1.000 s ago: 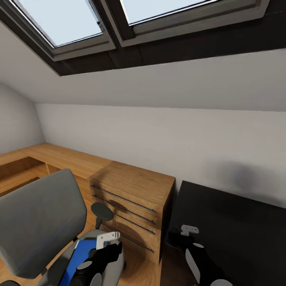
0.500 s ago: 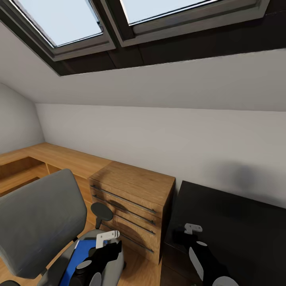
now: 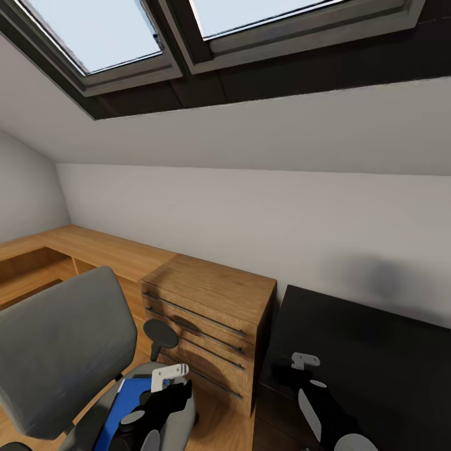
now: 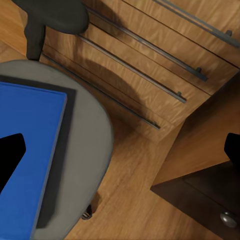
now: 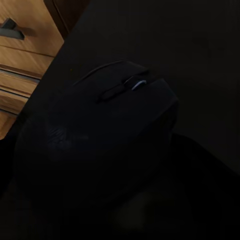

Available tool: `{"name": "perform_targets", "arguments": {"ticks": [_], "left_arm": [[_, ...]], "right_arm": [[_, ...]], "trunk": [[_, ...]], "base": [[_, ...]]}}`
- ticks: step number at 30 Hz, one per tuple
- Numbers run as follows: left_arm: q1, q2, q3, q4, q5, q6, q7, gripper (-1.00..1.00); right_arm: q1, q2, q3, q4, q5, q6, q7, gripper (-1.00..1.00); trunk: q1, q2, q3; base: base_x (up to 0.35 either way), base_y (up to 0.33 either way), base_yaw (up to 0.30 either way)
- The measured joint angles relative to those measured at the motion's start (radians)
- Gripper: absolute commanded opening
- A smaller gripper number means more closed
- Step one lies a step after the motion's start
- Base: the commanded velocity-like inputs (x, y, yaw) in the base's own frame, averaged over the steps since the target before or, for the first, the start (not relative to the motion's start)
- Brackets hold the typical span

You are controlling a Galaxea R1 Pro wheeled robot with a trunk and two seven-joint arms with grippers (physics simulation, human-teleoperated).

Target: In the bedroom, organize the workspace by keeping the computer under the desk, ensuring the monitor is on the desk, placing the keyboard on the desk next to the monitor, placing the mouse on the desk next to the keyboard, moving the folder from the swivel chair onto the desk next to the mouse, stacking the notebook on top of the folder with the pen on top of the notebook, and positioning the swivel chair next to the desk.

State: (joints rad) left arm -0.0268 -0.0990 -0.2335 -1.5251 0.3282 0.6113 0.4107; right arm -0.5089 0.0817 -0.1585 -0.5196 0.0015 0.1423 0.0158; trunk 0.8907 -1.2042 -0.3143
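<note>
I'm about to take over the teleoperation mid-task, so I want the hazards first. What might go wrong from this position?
The mouse is black on the black desk and sits near the desk's corner beside the wooden drawer unit; a careless nudge from the right gripper might push it off. The left gripper hovers over the blue folder, which lies flat on the swivel chair; pressing down to grasp it may roll or turn the chair.

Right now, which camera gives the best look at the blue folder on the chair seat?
The left wrist view: the folder lies flat on the swivel chair seat, seen from above with its near edge and corner sharp. The head view catches a blue strip of it behind the left end effector. The right wrist view looks at a dark mouse on the desk.
</note>
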Motion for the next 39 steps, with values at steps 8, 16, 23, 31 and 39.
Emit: {"name": "perform_targets", "arguments": {"ticks": [8, 16, 23, 31, 39], "left_arm": [[0.000, -0.001, 0.000, 0.000, 0.000, 0.000, 0.000, 1.00], [0.000, 0.000, 0.000, 0.000, 0.000, 0.000, 0.000, 1.00], [0.000, 0.000, 0.000, 0.000, 0.000, 0.000, 0.000, 1.00], [0.000, 0.000, 0.000, 0.000, 0.000, 0.000, 0.000, 1.00], [0.000, 0.000, 0.000, 0.000, 0.000, 0.000, 0.000, 1.00]], "right_arm": [[0.000, 0.003, 0.000, 0.000, 0.001, -0.001, -0.001, -1.00], [0.000, 0.003, 0.000, 0.000, 0.001, -0.001, -0.001, -1.00], [0.000, 0.003, 0.000, 0.000, 0.001, -0.001, 0.000, 1.00], [0.000, 0.003, 0.000, 0.000, 0.000, -0.001, 0.000, 1.00], [0.000, 0.002, 0.000, 0.000, 0.000, -0.001, 0.001, 1.00]], "trunk": [[0.000, 0.000, 0.000], [0.000, 0.000, 0.000], [0.000, 0.000, 0.000], [0.000, 0.000, 0.000], [0.000, 0.000, 0.000]], "base": [[0.000, 0.000, 0.000], [0.000, 0.000, 0.000], [0.000, 0.000, 0.000], [0.000, 0.000, 0.000], [0.000, 0.000, 0.000]]}}
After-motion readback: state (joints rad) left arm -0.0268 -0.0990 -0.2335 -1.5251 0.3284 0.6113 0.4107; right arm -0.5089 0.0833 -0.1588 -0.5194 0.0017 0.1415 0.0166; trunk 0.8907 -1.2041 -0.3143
